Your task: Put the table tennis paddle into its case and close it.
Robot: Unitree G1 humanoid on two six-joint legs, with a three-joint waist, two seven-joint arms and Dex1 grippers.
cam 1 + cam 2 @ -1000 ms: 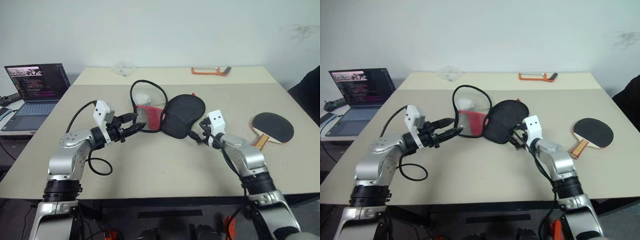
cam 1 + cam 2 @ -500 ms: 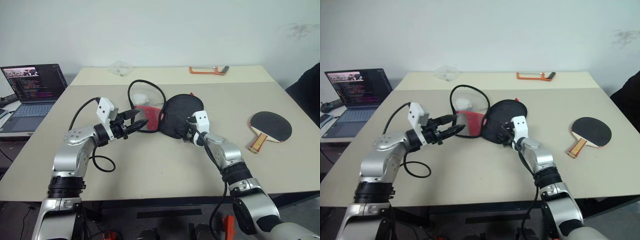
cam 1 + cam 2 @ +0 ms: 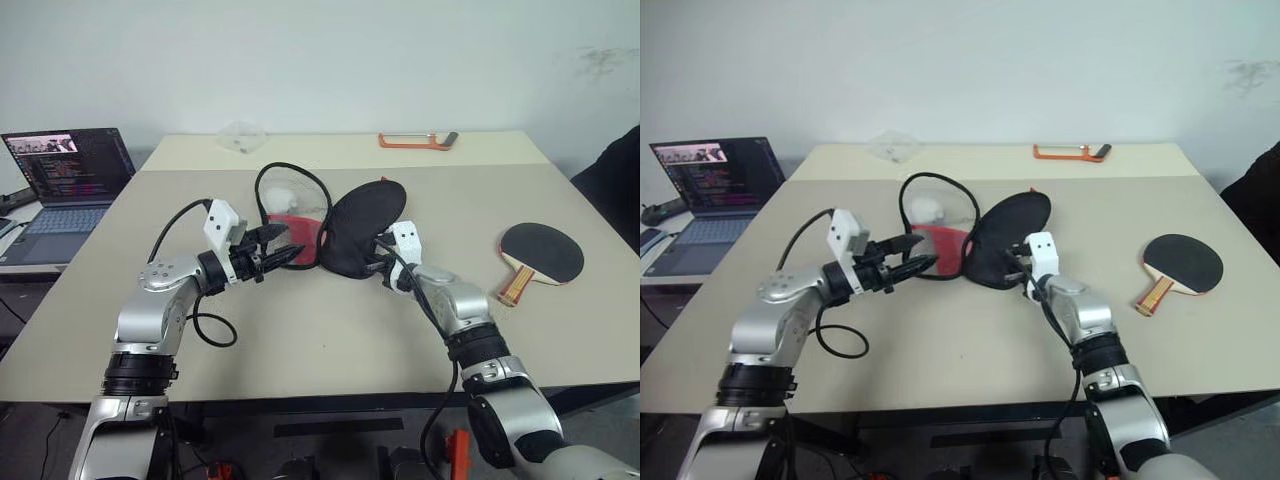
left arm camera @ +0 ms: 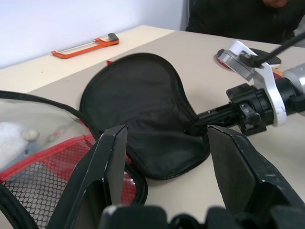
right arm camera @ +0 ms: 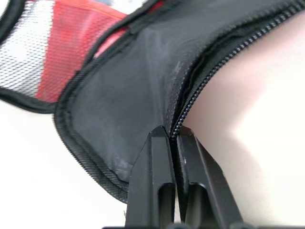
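The case lies open mid-table, its black flap raised beside its red mesh half. My right gripper is shut on the zipper edge of the black flap, its fingertips pinched together on the fabric. Just left of the case, my left gripper is level and open at the edge of the red mesh half, nothing between its fingers. The table tennis paddle lies flat at the right of the table, black face up, apart from both grippers.
A laptop stands open on a side table at the left. An orange-framed tool and a clear plastic bag lie at the far edge. A black cable loops by my left arm. A person's dark clothing shows at the right.
My right gripper has closed from wide open onto the zipper edge of the black flap, and the flap now stands a little higher. The left gripper has moved a little to the right.
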